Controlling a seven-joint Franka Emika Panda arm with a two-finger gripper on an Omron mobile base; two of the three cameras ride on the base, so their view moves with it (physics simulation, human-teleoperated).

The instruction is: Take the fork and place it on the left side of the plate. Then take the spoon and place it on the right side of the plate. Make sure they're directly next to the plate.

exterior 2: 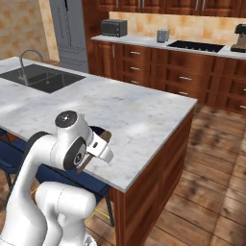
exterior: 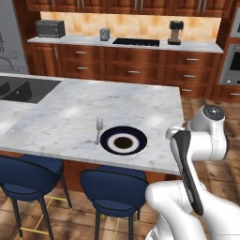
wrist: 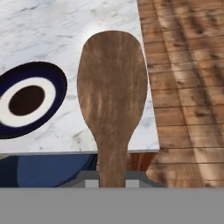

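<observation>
A: What is seen on the marble worktop (exterior: 70, 112)?
B: A plate (exterior: 123, 140) is seen near the front edge, with a fork (exterior: 98, 129) laid just beside its left rim, tines pointing away.
A: And below?
B: Two blue stools (exterior: 110, 187) are tucked under the edge; the white arm (exterior: 197, 154) is raised at right

Both base views look forward and down from behind the arm, sharing the marble worktop (exterior: 117, 101). The hand view sits to the right of the plate (wrist: 30, 98), facing the worktop's edge.
</observation>
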